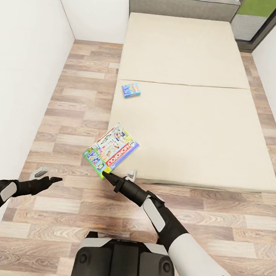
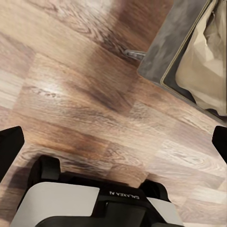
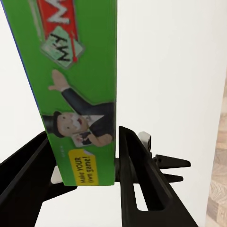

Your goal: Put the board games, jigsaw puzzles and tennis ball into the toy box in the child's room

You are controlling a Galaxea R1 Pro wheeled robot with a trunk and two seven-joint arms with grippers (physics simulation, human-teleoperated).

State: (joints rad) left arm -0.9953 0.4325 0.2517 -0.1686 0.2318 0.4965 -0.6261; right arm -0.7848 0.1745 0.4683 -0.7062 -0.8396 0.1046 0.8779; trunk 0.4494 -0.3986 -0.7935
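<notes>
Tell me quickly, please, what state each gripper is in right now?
Left gripper: open, holding nothing, above the wood floor.
Right gripper: shut on the Monopoly board game, gripped by its edge.

The bed (image 1: pixel 193 97) is the main obstacle, filling the room ahead. Wood-plank floor (image 1: pixel 79 106) runs open along the bed's left side up to the white wall (image 1: pixel 23 58). The MONOPOLY box (image 1: pixel 111 149) held in the right gripper (image 1: pixel 105 175) overhangs the bed's near left corner. The mattress is bare except for a small blue box (image 1: pixel 130 89), apparently lying flat, near its left edge.
</notes>
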